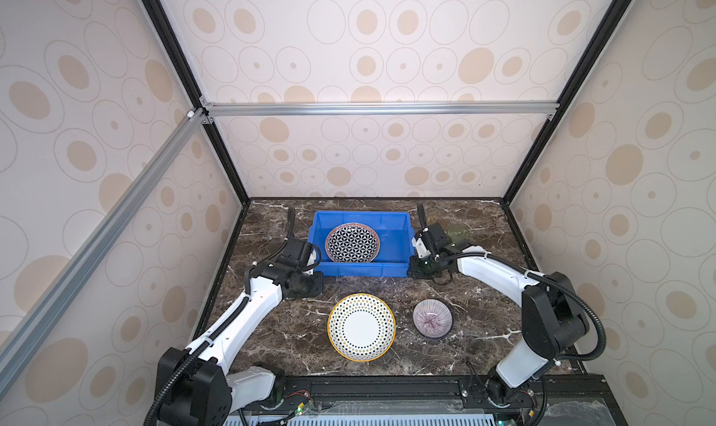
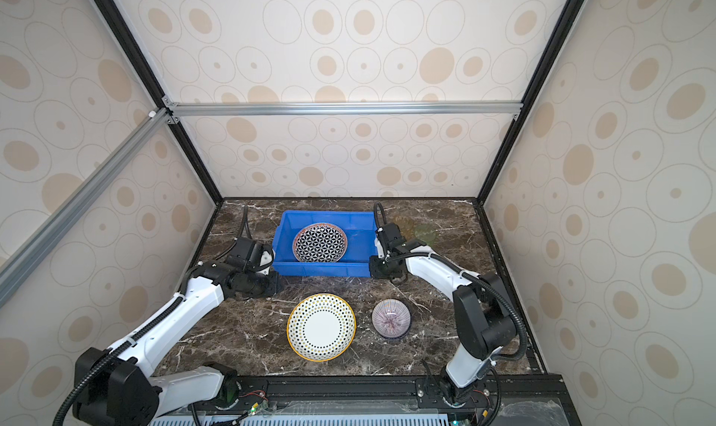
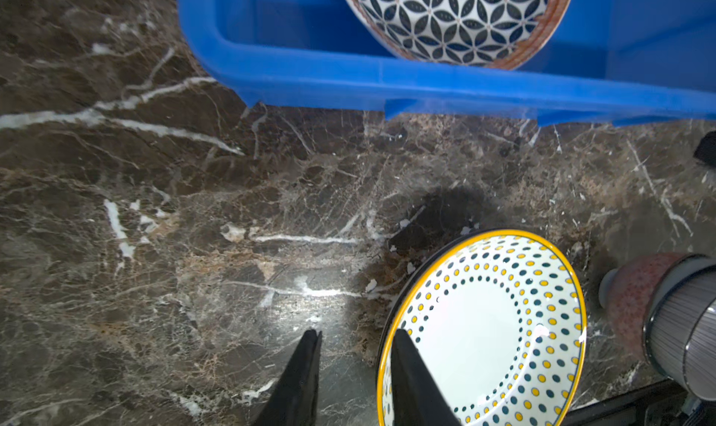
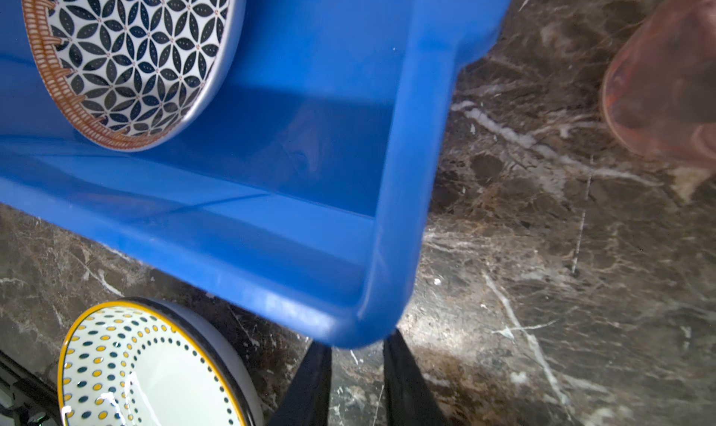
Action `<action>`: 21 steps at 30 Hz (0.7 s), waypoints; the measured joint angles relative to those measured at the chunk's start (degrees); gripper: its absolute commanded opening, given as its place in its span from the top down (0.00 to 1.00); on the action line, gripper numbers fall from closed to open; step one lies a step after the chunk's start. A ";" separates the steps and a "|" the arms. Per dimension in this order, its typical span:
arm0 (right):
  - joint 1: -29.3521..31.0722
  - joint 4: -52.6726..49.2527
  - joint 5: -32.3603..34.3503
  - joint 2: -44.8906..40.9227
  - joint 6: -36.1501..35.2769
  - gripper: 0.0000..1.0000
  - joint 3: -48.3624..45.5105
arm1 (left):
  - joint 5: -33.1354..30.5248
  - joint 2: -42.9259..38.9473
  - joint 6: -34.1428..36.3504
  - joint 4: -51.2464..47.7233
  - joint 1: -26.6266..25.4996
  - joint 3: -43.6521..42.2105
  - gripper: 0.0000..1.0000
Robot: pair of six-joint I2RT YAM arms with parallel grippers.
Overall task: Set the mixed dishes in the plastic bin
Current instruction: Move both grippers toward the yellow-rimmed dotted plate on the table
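Observation:
The blue plastic bin [image 1: 360, 268] [image 2: 321, 269] stands at the back middle, with a black-white lattice plate [image 1: 351, 243] [image 4: 131, 56] leaning inside it. On the table in front lie a dotted-rim plate [image 1: 361, 326] [image 3: 484, 327] and a purple-rayed bowl [image 1: 432, 316] [image 2: 390, 316]. My left gripper [image 3: 356, 339] [image 1: 314, 284] hovers by the bin's front left corner, open over bare table, with one finger beside the dotted plate's rim. My right gripper [image 4: 358, 341] [image 1: 417, 269] is open at the bin's front right corner [image 4: 360, 327], whose rim covers the fingertips.
Translucent green [image 1: 459, 232] and yellow [image 2: 403, 222] tumblers stand at the back right behind my right arm. A pink tumbler [image 4: 666, 75] shows in the right wrist view. Patterned walls close in three sides of the marble table [image 1: 279, 327].

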 measured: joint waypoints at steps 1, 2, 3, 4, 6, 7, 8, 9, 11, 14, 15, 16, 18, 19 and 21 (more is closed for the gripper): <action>0.00 -0.35 -0.31 -0.85 -0.04 0.69 0.00 | 0.00 -0.31 -0.17 0.02 -0.61 -0.44 0.68; 0.00 -0.74 -0.74 -1.97 -0.02 0.69 0.00 | 0.00 -0.61 -0.39 0.02 -1.14 -0.90 0.68; 0.00 -0.96 -1.03 -2.84 -0.09 0.68 0.00 | 0.00 -0.90 -0.66 0.02 -1.55 -1.33 0.68; 0.02 -1.18 -1.31 -3.89 -0.07 0.68 -0.02 | 0.00 -1.31 -1.03 0.02 -2.03 -1.97 0.68; 0.02 -1.38 -2.01 -6.10 -0.09 0.67 -0.13 | 0.00 -2.01 -1.60 0.04 -2.78 -3.04 0.67; 0.11 -1.42 -2.36 -7.13 -0.09 0.67 -0.22 | 0.00 -2.47 -2.12 0.07 -3.19 -3.63 0.67; 0.15 -1.46 -2.60 -8.13 -0.09 0.67 -0.28 | 0.00 -2.86 -2.56 0.13 -3.56 -4.17 0.67; 0.24 -1.44 -2.80 -8.83 -0.11 0.67 -0.46 | 0.00 -3.26 -2.99 0.17 -3.93 -4.66 0.67; 0.52 -1.62 -3.17 -10.23 -0.13 0.67 -0.96 | 0.00 -4.17 -4.02 0.44 -4.70 -5.84 0.67; 1.81 -1.97 -3.54 -11.67 -0.33 0.67 -1.81 | 0.00 -5.55 -5.42 0.68 -5.77 -7.32 0.67; 2.47 -2.19 -3.54 -12.00 -0.44 0.67 -2.10 | 0.00 -6.10 -5.92 0.83 -6.16 -7.89 0.67; 3.30 -2.47 -3.54 -12.37 -0.59 0.67 -2.45 | 0.00 -6.69 -6.43 1.03 -6.56 -8.50 0.66; 4.98 -2.86 -3.43 -13.16 -0.85 0.67 -3.10 | 0.00 -7.67 -7.41 1.25 -7.26 -9.49 0.66; 5.92 -3.10 -3.34 -13.55 -0.94 0.67 -3.41 | 0.00 -8.11 -7.87 1.36 -7.58 -9.92 0.66; 7.72 -3.28 -3.04 -14.32 -1.05 0.67 -3.96 | 0.00 -8.74 -8.63 1.51 -8.22 -10.64 0.66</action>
